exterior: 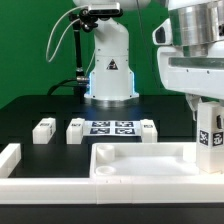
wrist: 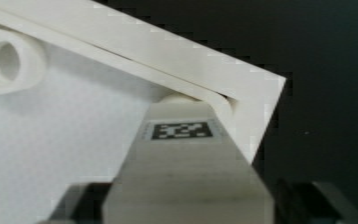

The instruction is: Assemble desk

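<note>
Now, behind the tray (exterior: 140, 165), three spare legs (exterior: 43, 128) lie beside the marker board (exterior: 110, 128). At the tray's corner on the exterior view's right, the gripper (exterior: 205, 112) lets go of an upright fourth leg (exterior: 207, 138). Next, likely: grip it again and twist.

Tabletop tray (exterior: 140, 165) — smooth white plastic, leg (wrist: 179, 175) matt white, table (exterior: 25, 112) matt black

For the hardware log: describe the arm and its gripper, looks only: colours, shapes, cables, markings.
The arm is white, with rounded bulky segments and a silver cylindrical joint. A black cable loops down beside it. The gripper has a blocky white-and-grey housing and dark grey fingers.
</note>
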Available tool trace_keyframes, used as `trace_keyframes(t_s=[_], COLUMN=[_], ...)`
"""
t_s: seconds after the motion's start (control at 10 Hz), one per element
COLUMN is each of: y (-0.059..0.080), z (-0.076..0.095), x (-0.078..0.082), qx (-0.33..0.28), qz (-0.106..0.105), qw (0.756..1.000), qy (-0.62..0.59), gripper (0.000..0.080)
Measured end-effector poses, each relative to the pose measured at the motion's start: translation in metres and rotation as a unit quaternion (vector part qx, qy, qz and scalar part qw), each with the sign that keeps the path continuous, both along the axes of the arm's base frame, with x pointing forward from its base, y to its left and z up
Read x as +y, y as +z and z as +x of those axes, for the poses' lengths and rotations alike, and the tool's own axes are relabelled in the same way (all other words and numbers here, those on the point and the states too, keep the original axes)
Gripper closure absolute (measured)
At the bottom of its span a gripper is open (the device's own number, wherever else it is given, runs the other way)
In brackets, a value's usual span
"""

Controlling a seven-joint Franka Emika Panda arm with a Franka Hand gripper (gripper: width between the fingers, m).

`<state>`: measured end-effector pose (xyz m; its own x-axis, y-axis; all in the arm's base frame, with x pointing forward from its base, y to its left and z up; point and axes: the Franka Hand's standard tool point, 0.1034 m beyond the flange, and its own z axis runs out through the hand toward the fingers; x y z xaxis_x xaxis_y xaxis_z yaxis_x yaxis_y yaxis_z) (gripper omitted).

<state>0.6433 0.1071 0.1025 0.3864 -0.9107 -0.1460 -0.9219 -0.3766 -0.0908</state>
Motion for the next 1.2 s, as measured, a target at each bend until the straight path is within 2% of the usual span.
trace_keyframes(t_s=[0.1,0.2,0.3,0.7,0.8,0.9,1.0,1.1,1.2], y=[-0.0011,-0.0026,-0.0026,-0.0033,-0.0027,0.0013,0.0018,0.0005,0.0003], z=[0.0006,0.0004,-0.0025,-0.0044,-0.0043,-0.0024,-0.0005,-0.0011,-0.001], x=[0.0003,0.0031,0.0076,0.0078,0.0059,0.0019,0.0071,0.0068,0.0058], qx=[-0.011,-0.023,-0.023,-0.045,-0.05,-0.055,-0.054,-0.052,-0.052], qz=[-0.004,-0.003,0.001,0.0,-0.003,-0.014,-0.015,-0.013,-0.013], qw=[0.997,0.982,0.966,0.923,0.9,0.834,0.818,0.831,0.831], qy=[0.072,0.189,0.259,0.383,0.432,0.549,0.572,0.553,0.554], gripper=[0.0257,0.0183,0.0157,0.0151,0.0151,0.0151,0.0151,0.0178,0.0178])
